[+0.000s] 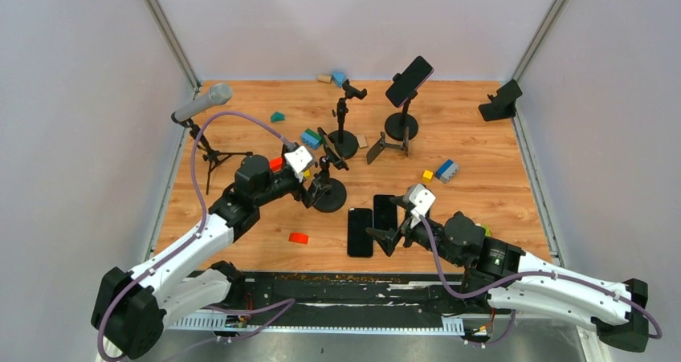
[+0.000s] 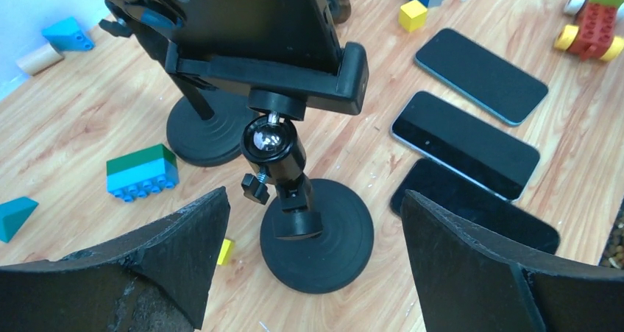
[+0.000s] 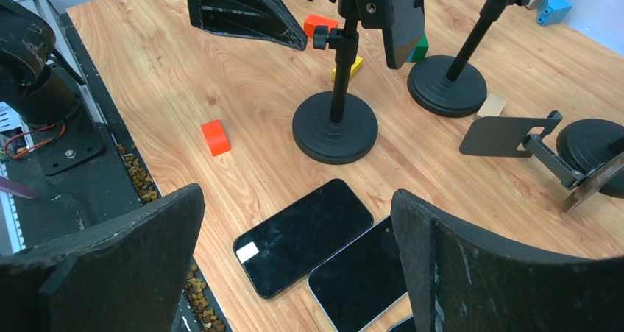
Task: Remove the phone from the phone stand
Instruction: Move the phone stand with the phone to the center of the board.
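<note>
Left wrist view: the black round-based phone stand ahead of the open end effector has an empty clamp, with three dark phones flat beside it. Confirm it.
Wrong on the clamp: the left wrist view shows the black round-based phone stand clamping a dark phone. The rest holds: the left end effector is open, and three dark flat phones lie beside the stand.

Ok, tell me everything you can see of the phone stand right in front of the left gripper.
The phone stand is black, with a round ribbed base flat on the wooden table. It has a short post, a shiny ball joint with a thumbscrew, and a plastic-looking clamp cradle on top, tilted. The clamp grips a dark phone. The open left gripper faces it, and no contact shows.
</note>
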`<action>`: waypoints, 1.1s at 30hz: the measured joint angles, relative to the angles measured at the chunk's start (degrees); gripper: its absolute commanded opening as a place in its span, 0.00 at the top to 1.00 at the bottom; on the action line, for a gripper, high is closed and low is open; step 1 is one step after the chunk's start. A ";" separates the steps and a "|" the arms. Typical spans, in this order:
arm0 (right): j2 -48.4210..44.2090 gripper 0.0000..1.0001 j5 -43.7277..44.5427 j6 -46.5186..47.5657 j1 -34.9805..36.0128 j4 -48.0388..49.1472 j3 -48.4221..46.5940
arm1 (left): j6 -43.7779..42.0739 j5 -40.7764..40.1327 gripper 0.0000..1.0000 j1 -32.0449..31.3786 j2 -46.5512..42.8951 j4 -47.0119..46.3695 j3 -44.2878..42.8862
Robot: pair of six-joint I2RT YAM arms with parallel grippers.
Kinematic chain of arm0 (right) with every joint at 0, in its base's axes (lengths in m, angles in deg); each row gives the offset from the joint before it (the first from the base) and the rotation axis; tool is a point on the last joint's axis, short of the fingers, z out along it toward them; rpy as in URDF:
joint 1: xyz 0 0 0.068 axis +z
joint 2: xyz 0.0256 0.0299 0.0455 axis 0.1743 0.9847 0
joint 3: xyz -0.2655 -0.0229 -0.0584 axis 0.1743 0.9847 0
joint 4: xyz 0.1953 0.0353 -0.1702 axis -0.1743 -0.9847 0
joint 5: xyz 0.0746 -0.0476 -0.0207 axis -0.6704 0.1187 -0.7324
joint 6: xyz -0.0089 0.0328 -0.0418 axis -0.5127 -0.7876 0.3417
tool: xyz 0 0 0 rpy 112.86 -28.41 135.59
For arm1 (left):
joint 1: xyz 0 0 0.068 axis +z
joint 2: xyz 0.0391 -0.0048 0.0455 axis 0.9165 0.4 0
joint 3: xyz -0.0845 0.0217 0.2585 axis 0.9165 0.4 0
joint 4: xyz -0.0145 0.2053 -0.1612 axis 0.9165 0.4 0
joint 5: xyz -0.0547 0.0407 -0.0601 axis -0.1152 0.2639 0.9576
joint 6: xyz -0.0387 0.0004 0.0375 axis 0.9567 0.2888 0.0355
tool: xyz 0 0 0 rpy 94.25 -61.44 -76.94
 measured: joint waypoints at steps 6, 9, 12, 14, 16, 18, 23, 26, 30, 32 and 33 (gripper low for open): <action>-1.64 0.00 0.00 -0.96 0.00 -1.07 0.00 | -3.80 -0.13 0.07 0.02 3.82 -0.20 -0.87; -1.99 0.00 0.00 -1.14 0.00 -1.16 0.00 | -5.38 -0.26 0.08 0.20 5.03 -0.59 -1.90; -2.03 0.00 -0.02 -1.20 0.00 -1.57 0.00 | -6.29 -0.11 0.08 0.37 5.66 -1.40 -2.60; -2.19 0.00 -0.02 -1.29 0.00 -1.88 0.00 | -6.64 0.46 0.10 0.70 6.49 -2.73 -2.99; -2.38 0.00 -0.04 -1.57 0.00 -2.14 0.00 | -6.69 1.09 0.10 1.27 7.69 -4.13 -3.17; -2.73 0.00 -0.04 -1.84 0.00 -2.49 0.00 | -6.54 2.60 0.11 2.29 9.60 -5.68 -3.45; -3.98 0.00 0.07 -2.67 0.00 -3.78 0.00 | -6.05 7.04 0.12 4.17 14.12 -7.28 -4.96; -5.22 0.00 0.33 -3.17 0.00 -4.46 0.04 | -5.90 9.46 0.15 4.61 16.04 -8.00 -6.40; -6.84 0.00 0.83 -3.87 0.00 -4.72 0.15 | -5.90 11.98 0.20 4.94 17.16 -8.44 -8.17; -7.19 0.00 1.20 -4.22 0.00 -4.98 0.15 | -5.90 13.07 0.23 5.20 17.35 -8.39 -8.63; -7.23 0.00 1.51 -4.39 0.00 -5.22 0.15 | -5.88 13.60 0.24 5.31 17.51 -8.37 -8.74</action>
